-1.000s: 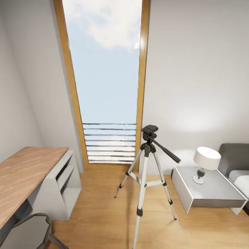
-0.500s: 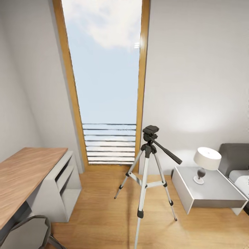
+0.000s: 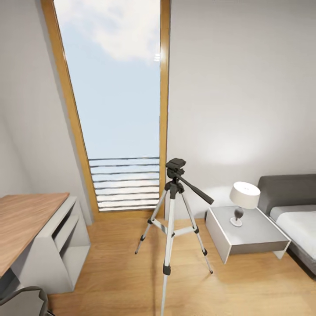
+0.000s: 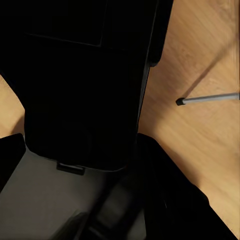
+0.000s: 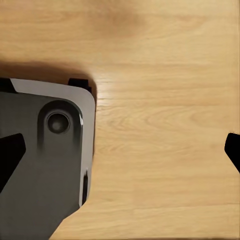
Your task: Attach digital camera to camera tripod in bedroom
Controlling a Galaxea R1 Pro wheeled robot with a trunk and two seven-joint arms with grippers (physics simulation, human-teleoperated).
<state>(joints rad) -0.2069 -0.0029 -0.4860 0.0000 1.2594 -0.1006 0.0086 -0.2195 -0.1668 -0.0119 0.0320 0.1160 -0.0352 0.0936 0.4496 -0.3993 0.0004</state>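
Now the tripod stands beside the window, nightstand just beside it; my right gripper gapes empty, left's state I can't tell.

camera tripod: silver metal legs, matt black head | floor: light wood planks

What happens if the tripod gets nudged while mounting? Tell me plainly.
The camera tripod would probably tip or skid: its thin silver legs look light and carry a black head up high. The small feet rest on smooth wood floor, so sliding seems likely. The long pan handle may act as a lever.
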